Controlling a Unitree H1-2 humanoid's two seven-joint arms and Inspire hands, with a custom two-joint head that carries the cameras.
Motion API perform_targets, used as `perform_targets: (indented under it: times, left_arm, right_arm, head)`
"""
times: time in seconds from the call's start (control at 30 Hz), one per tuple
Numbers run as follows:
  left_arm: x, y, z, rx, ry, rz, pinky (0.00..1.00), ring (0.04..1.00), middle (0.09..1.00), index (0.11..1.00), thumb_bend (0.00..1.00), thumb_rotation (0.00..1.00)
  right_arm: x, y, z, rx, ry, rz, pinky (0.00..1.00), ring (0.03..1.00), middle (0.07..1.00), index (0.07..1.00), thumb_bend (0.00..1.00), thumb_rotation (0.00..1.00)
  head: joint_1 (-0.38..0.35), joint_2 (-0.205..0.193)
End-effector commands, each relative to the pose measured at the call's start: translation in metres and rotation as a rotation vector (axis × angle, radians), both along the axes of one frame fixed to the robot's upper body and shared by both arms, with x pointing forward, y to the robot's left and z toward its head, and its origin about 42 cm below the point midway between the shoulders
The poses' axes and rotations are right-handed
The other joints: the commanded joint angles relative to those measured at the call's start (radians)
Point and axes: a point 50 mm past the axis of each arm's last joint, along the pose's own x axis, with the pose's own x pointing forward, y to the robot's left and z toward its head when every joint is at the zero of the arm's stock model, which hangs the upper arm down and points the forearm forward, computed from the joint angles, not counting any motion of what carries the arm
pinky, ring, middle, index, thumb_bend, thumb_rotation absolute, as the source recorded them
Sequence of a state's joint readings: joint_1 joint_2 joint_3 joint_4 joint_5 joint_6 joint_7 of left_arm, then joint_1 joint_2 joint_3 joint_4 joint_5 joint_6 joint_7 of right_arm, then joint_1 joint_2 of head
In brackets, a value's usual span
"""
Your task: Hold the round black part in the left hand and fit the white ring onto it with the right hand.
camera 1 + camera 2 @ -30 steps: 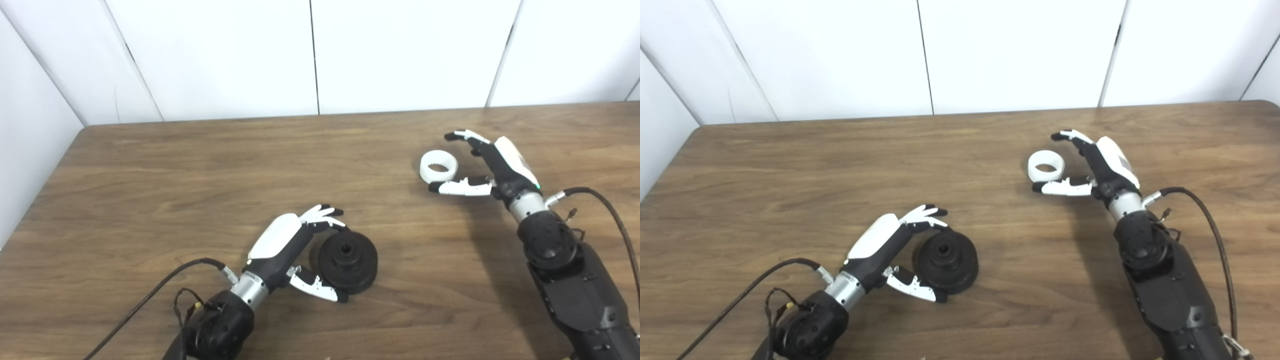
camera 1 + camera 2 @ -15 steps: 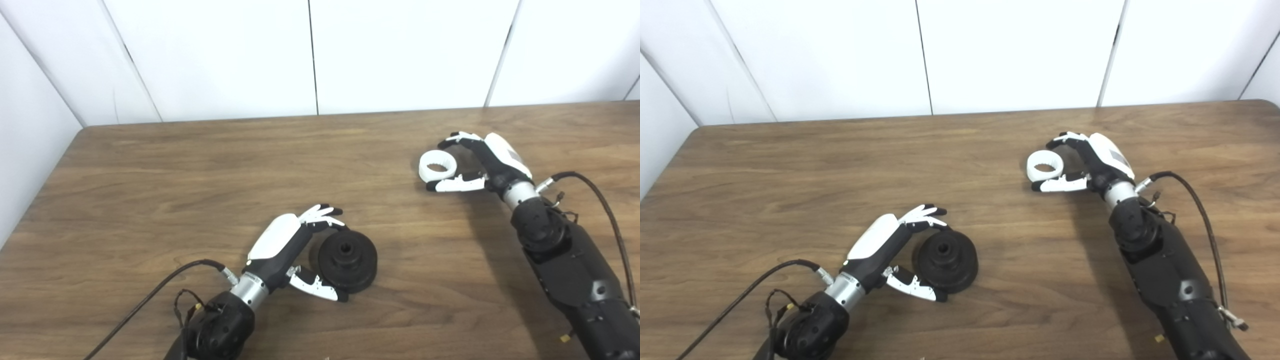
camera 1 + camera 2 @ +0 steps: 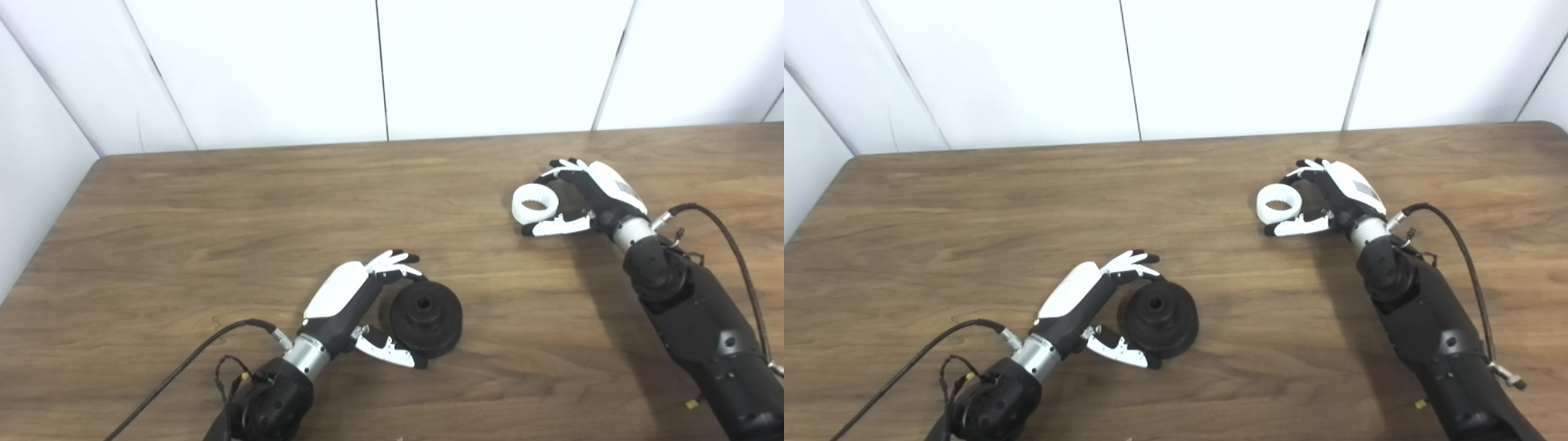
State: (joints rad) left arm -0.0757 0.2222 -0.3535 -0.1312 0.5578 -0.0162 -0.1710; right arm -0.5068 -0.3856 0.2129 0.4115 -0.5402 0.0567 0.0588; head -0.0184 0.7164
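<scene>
Fingers of my right hand (image 3: 591, 196) curl round the small white plastic ring (image 3: 535, 204) on the wooden table (image 3: 245, 202), not clamped yet; left hand (image 3: 361, 306) brackets the round black metal part (image 3: 426, 317), grip loose, so ring cd skid away w/ an off-centre pinch

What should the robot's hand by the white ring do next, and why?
Probably close the right hand on the ring: its fingers and thumb already sit around it, but the ring lies on the table, apparently not gripped.
</scene>
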Motion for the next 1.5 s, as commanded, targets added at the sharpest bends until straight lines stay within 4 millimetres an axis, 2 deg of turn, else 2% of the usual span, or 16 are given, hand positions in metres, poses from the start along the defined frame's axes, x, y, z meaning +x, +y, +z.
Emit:
perform_targets:
  times: [0.0, 0.57, 0.6, 0.63, 0.7, 1.2, 1.47]
  left_arm:
    - [0.001, -0.002, -0.003, 0.018, 0.007, -0.012, 0.88, 0.962, 0.903, 0.621, 0.82, 0.18]
    - [0.000, -0.002, -0.006, 0.003, 0.022, -0.008, 0.89, 0.975, 0.912, 0.625, 0.82, 0.18]
    - [0.000, -0.003, -0.006, 0.003, 0.023, -0.007, 0.89, 0.976, 0.912, 0.625, 0.82, 0.18]
    - [0.000, -0.003, -0.006, 0.003, 0.024, -0.007, 0.89, 0.977, 0.913, 0.625, 0.82, 0.18]
    - [0.000, -0.003, -0.005, 0.006, 0.022, -0.005, 0.89, 0.975, 0.911, 0.624, 0.82, 0.17]
    - [-0.001, -0.004, -0.007, 0.009, 0.023, -0.006, 0.88, 0.976, 0.913, 0.625, 0.82, 0.17]
    - [-0.001, -0.003, -0.007, 0.011, 0.031, -0.004, 0.89, 0.979, 0.915, 0.630, 0.81, 0.18]
  right_arm:
    - [0.017, 0.001, 0.039, -0.022, -0.128, 0.030, 1.00, 1.000, 0.930, 0.690, 0.89, 0.38]
    - [0.016, 0.004, 0.038, 0.025, -0.191, 0.035, 1.00, 1.000, 0.913, 0.579, 0.81, 0.27]
    - [0.016, 0.004, 0.038, 0.029, -0.199, 0.034, 1.00, 1.000, 0.907, 0.527, 0.64, 0.20]
    - [0.016, 0.004, 0.038, 0.031, -0.205, 0.034, 1.00, 1.000, 0.903, 0.509, 0.58, 0.18]
    - [0.016, 0.004, 0.037, 0.043, -0.217, 0.032, 1.00, 1.000, 0.897, 0.493, 0.54, 0.16]
    - [0.012, 0.005, 0.032, 0.067, -0.216, 0.036, 1.00, 1.000, 0.888, 0.487, 0.52, 0.15]
    - [-0.004, 0.011, 0.045, 0.123, -0.190, 0.044, 1.00, 1.000, 0.903, 0.488, 0.52, 0.16]
  head:
    - [-0.001, 0.002]
    - [0.001, 0.001]
    - [0.001, 0.002]
    - [0.002, 0.001]
    - [0.002, 0.002]
    - [0.007, 0.003]
    - [0.007, 0.007]
